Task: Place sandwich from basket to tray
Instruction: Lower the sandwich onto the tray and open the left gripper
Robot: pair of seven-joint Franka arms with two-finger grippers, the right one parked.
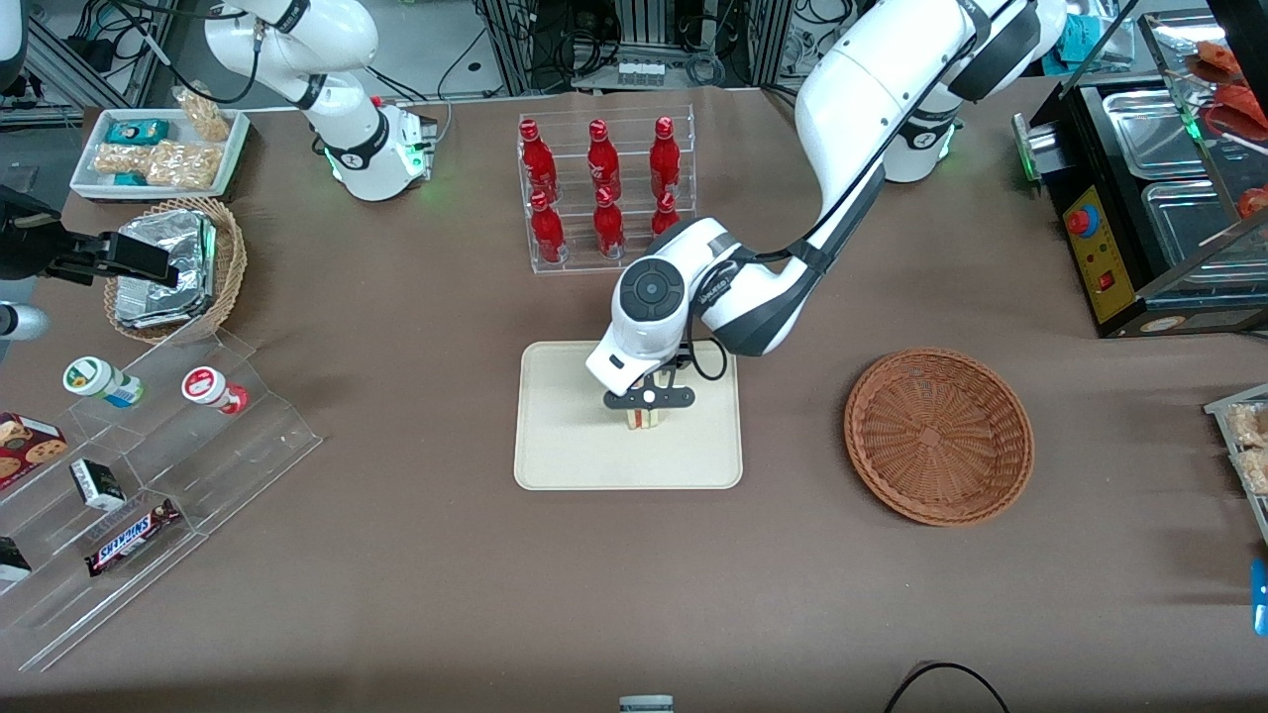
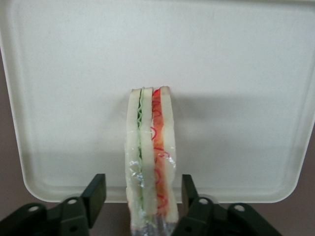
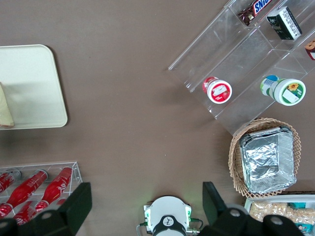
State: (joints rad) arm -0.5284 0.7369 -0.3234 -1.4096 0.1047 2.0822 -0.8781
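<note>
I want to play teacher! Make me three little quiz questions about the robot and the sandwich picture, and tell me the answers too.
1. True or false: the sandwich is over the tray.
2. Which is empty? A) the reddish-brown basket B) the tan basket holding foil packets
3. Fill in: the gripper has its fingers ____ on either side of the sandwich.

Key:
1. True. In the wrist view the sandwich stands on edge with the cream tray under it.
2. A. Nothing lies in it.
3. Open. Gaps show between both fingers and the bread.
</note>
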